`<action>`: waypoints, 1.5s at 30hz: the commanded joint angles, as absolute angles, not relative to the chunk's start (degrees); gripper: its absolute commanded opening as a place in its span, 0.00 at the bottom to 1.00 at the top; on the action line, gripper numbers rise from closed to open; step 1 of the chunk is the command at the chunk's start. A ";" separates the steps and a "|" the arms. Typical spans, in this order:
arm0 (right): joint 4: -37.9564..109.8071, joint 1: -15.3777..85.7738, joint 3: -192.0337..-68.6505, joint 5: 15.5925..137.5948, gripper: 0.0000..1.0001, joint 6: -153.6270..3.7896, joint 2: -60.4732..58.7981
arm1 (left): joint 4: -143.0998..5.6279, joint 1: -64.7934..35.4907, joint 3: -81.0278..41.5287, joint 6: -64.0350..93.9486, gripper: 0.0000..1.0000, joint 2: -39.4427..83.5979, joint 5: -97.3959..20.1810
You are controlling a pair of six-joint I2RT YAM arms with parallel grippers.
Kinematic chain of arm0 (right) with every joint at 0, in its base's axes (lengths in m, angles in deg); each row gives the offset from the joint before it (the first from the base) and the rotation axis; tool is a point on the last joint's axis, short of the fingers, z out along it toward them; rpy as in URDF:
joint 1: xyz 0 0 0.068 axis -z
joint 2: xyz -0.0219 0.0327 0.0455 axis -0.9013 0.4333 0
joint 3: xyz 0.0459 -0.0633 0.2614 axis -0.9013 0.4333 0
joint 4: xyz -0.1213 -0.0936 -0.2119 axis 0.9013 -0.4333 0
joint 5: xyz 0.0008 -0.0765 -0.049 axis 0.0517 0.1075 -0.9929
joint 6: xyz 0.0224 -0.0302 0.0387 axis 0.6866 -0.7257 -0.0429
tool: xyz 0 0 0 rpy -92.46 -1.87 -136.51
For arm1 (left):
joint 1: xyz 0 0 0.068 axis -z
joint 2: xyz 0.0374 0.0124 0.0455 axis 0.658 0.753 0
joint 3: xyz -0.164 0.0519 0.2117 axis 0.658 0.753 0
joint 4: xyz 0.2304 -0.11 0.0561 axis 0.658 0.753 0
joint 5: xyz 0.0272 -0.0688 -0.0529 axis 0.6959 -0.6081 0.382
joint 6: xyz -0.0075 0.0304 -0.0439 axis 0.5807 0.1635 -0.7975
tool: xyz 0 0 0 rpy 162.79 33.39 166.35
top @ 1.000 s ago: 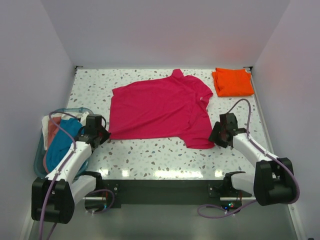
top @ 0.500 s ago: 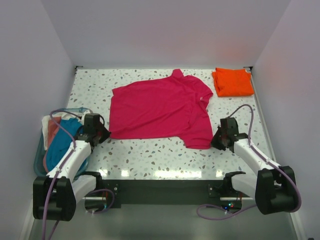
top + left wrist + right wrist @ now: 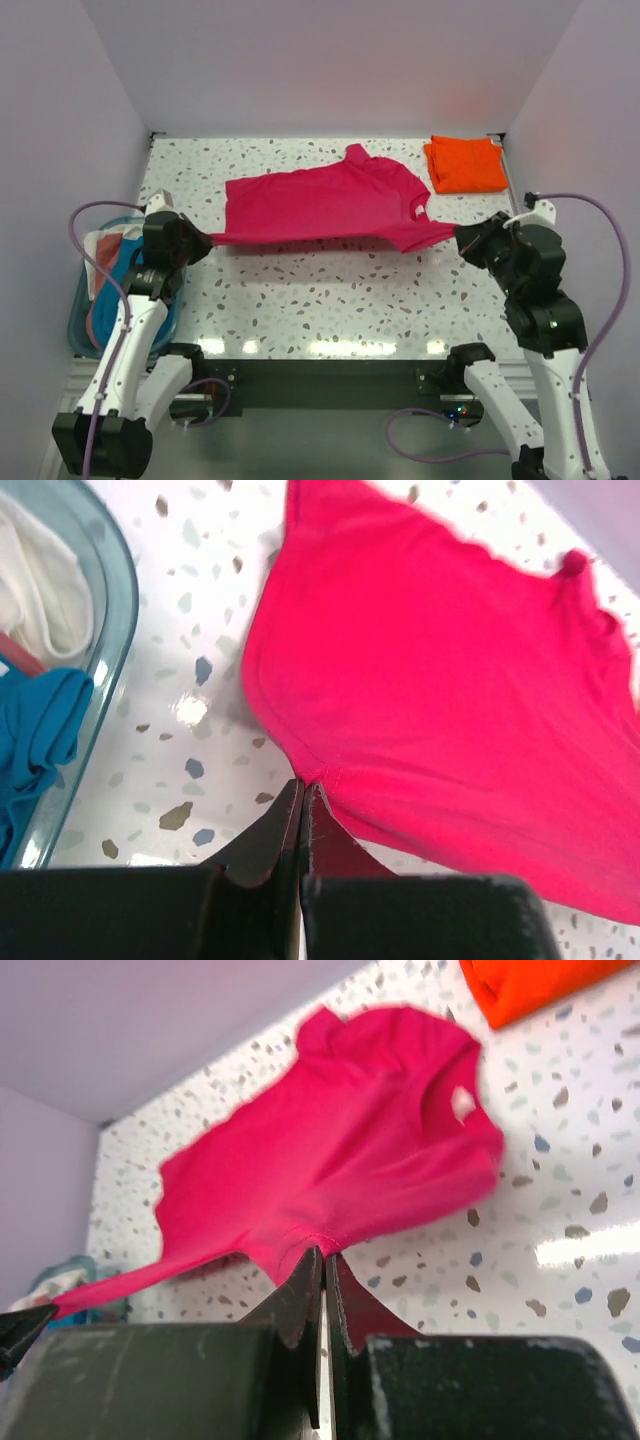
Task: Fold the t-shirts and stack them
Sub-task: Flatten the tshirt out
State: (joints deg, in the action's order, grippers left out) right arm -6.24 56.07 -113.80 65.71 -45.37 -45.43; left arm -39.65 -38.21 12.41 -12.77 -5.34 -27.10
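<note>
The magenta-pink t-shirt hangs stretched between both arms, its near side lifted off the table and its far side still resting toward the back. My left gripper is shut on the hem's near corner. My right gripper is shut on the near sleeve. The same pink shirt fills the left wrist view and spreads across the middle of the right wrist view as pink cloth. An orange t-shirt lies folded at the back right corner, also visible as an orange shirt.
A clear bin with blue and white cloths stands at the table's left edge; its rim shows beside the left gripper. White walls close in the speckled table on three sides.
Both arms have risen and pulled apart, lifting the pink shirt's near side off the table and stretching it taut. The right gripper closed on its near sleeve during this.
</note>
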 commanded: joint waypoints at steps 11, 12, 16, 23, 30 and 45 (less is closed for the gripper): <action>-1.75 55.98 -136.43 72.11 0.00 -57.90 -23.44 | -42.62 -38.78 -7.25 -11.60 0.00 -0.70 -30.00; -0.15 56.06 -137.49 72.64 0.00 -58.52 -19.64 | -47.08 -38.78 -7.87 -11.61 0.00 3.23 -31.21; 6.90 56.15 -148.19 74.75 0.00 -59.15 -0.66 | -57.65 -38.78 -17.67 -9.50 0.00 18.09 -31.93; -0.29 56.15 -207.13 73.53 0.00 -61.95 31.96 | -55.93 -39.22 -61.69 -6.69 0.00 47.19 -38.69; 23.42 56.59 -192.79 67.29 0.00 -65.03 18.64 | -60.72 -42.63 -86.83 -6.25 0.00 53.74 -40.46; 23.78 56.68 -141.41 65.70 0.00 -61.70 -7.69 | -72.43 -44.67 -26.24 -8.09 0.00 26.76 -42.82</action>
State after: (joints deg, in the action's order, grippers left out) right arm 23.99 56.47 -151.33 67.74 -64.15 -2.81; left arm -68.94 -44.55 -39.32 -7.33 32.80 -41.53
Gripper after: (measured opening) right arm 0.012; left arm 0.015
